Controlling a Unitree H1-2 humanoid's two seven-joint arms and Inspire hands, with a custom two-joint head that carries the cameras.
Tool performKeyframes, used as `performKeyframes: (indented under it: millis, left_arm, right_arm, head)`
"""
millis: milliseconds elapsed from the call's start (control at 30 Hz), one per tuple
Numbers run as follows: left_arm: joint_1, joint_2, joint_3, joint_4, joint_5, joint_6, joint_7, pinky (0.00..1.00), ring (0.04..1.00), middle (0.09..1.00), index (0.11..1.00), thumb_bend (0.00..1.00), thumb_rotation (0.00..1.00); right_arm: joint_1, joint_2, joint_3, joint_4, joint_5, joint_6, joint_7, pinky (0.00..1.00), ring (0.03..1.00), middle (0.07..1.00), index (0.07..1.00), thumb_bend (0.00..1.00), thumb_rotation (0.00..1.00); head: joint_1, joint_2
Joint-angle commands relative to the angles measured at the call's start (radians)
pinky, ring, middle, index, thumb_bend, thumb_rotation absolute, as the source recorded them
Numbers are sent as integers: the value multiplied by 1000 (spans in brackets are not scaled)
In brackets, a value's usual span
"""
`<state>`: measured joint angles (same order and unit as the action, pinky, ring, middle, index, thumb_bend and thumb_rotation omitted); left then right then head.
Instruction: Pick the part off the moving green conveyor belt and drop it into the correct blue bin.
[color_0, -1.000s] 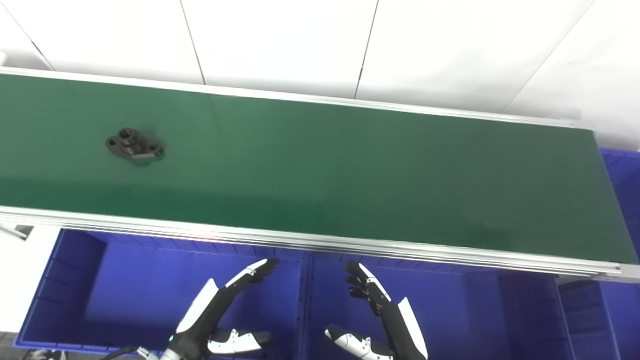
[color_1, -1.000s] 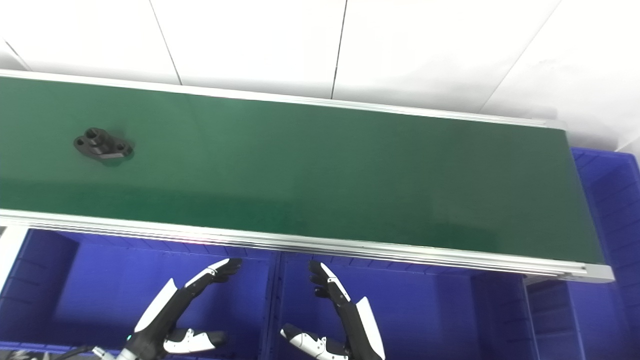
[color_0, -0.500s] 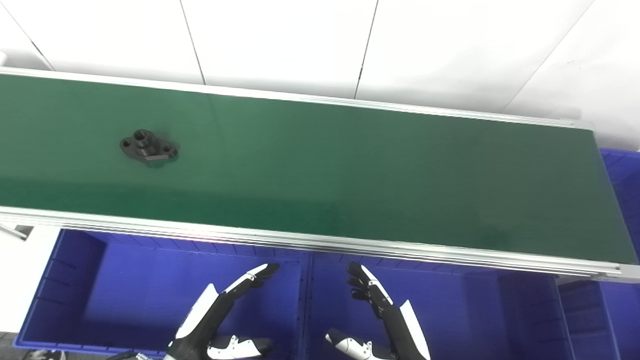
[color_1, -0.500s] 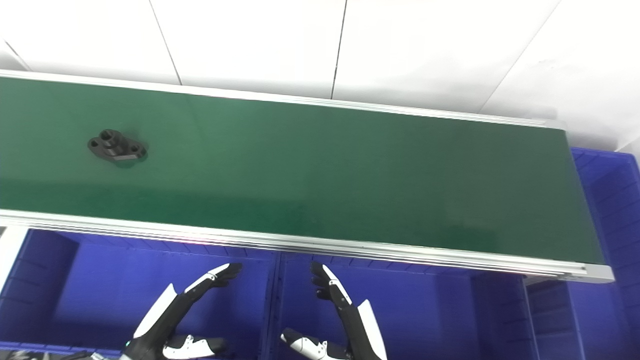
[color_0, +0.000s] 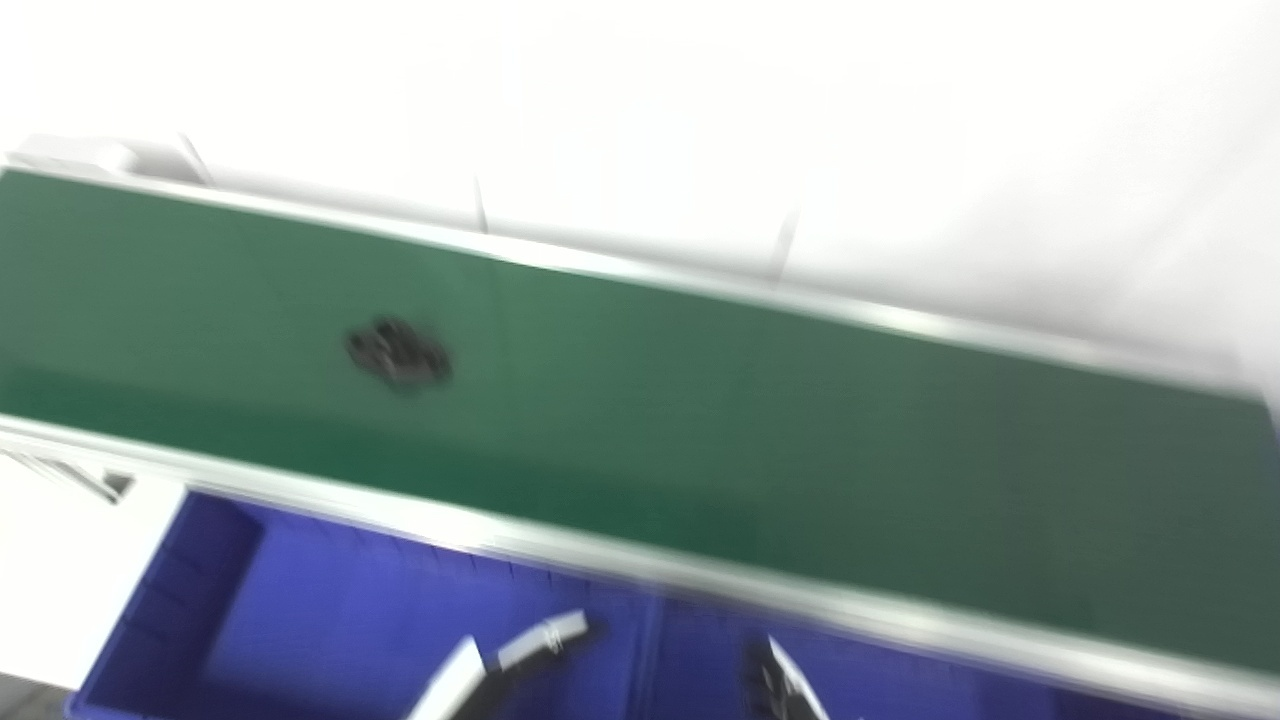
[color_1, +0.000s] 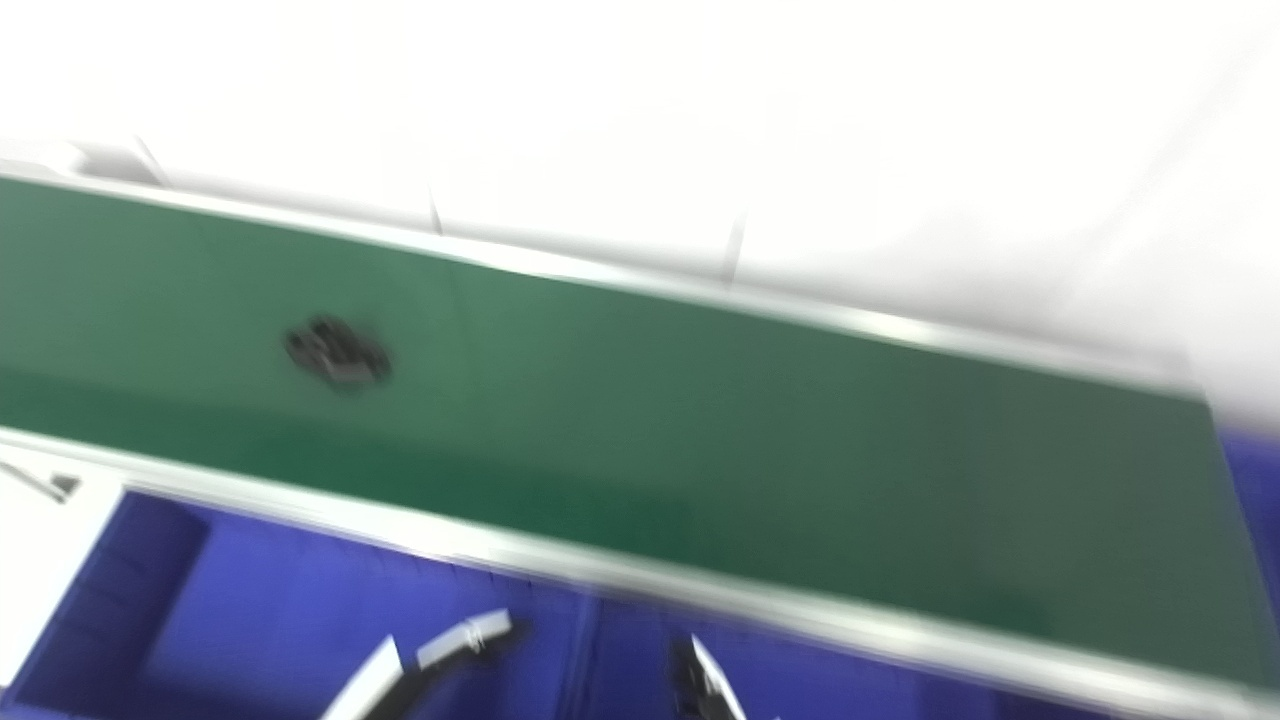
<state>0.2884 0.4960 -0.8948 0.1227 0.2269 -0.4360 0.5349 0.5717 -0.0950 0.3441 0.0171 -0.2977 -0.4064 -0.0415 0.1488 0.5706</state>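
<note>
The picture is blurred by camera motion. A small black flanged part (color_0: 398, 355) lies on the green conveyor belt (color_0: 800, 450), left of its middle; it also shows in the right eye view (color_1: 337, 355). My left hand (color_0: 520, 645) is at the bottom edge over the left blue bin (color_0: 300, 610), fingers stretched out, holding nothing. Only the fingertips of my right hand (color_0: 785, 685) show, over the neighbouring blue bin (color_0: 900, 690), stretched out and empty. Both hands are well below the belt and far from the part.
The belt's metal front rail (color_0: 600, 555) runs between the hands and the belt. A white wall (color_0: 700, 120) stands behind the belt. A white surface (color_0: 60, 580) lies left of the bins.
The whole picture has shifted and tilted, so the camera has moved. The part has travelled to the right along the belt. Both hands now sit lower in the picture, still stretched out.
</note>
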Motion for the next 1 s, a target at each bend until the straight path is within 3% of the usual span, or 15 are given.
performKeyframes:
  millis: [0,367,433,633,833,967]
  left_arm:
    - [-10,3,-3,-8,21,-34,33,772,838,865,850,738,701]
    - [-19,-2,-8,8,25,-34,44,743,820,855,835,742,737]
    - [-22,-2,-11,11,24,-34,45,742,819,854,833,737,729]
    - [-40,-5,-34,34,25,-34,72,741,818,851,831,726,722]
    - [-49,-6,-40,42,12,-34,72,729,810,850,826,745,718]
    - [-54,-6,-41,42,8,-34,69,727,807,849,824,738,715]
  right_arm:
    - [1,-3,4,-1,15,-62,-8,818,878,910,917,641,405]
    - [-15,-12,11,16,24,-63,-25,792,871,917,912,642,411]
    - [-19,-17,21,17,29,-63,-38,789,868,912,907,626,360]
    - [-29,-32,56,22,46,-63,-101,783,856,899,897,626,331]
    - [-25,-52,98,-24,43,-63,-197,711,795,848,869,711,467]
    - [-18,-59,115,-88,73,-63,-237,659,757,816,853,723,487]
  head:
    - [12,-17]
    - [5,-48]
    - [0,-54]
    - [-6,-76]
    - [-17,-77]
    - [-17,-76]
